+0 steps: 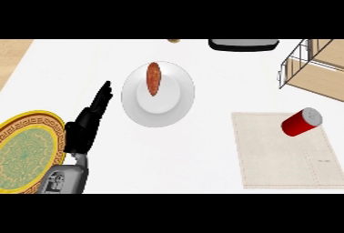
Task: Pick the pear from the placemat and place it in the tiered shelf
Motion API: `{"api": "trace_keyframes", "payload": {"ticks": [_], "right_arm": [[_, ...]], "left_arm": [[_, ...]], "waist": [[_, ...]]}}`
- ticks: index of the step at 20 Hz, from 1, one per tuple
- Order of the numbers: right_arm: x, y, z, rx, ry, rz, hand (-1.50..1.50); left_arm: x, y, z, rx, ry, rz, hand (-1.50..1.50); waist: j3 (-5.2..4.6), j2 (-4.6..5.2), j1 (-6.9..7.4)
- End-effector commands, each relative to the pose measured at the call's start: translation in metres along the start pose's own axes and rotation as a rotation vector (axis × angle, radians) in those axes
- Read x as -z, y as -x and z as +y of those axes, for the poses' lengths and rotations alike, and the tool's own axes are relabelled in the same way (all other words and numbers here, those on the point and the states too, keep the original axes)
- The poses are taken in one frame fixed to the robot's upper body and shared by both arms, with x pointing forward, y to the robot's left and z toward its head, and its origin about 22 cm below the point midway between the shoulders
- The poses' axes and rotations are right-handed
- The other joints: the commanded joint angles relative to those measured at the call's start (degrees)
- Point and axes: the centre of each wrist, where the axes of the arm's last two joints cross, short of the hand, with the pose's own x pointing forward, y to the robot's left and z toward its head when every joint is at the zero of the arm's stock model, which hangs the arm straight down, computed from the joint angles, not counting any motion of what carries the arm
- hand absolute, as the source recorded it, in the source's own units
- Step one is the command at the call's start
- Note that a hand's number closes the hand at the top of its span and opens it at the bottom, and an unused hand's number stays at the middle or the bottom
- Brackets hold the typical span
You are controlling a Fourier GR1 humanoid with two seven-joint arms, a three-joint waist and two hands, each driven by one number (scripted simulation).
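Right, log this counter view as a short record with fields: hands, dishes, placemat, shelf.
left robot hand: open, fingers straight, over the counter between the two plates
right robot hand: not in view
white plate: centre of counter, holds a reddish-brown oblong food item
patterned plate: gold rim, at the left edge
placemat: at the right, carries a red can lying tilted; no pear visible
tiered shelf: upper right corner, partly cut off

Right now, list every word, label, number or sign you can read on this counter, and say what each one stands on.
None can be read.
Placemat: faint marks near its lower right corner, too small to read.
Red can: no label shows.
White plate: plain.
Gold-rimmed plate: a pattern only, no letters.
Tiered shelf: no text shows.
Left hand: unmarked.
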Motion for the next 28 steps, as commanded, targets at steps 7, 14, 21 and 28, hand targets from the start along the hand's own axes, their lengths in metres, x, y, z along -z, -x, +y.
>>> {"api": "trace_keyframes", "payload": {"ticks": [7,14,21,28], "right_arm": [[0.015,-0.027,-0.031,0.174,-0.075,0.010,-1.50],[0.038,-0.037,-0.073,0.437,0.115,0.098,-1.50],[0.086,-0.016,-0.176,0.415,0.192,0.257,-1.50],[0.076,0.042,-0.231,0.271,0.065,0.366,-1.50]], "left_arm": [[0.013,-0.006,-0.008,0.011,-0.010,0.003,0.00],[0.007,0.001,0.021,0.004,-0.014,0.012,0.00],[-0.008,0.009,0.001,0.016,-0.033,0.017,0.00],[-0.005,0.001,0.015,-0.003,-0.053,0.022,0.00]], "waist": [[-0.03,0.04,-0.10],[-0.03,-0.07,-0.48],[-0.06,-0.39,-1.31],[0.02,-0.88,-3.30]]}}
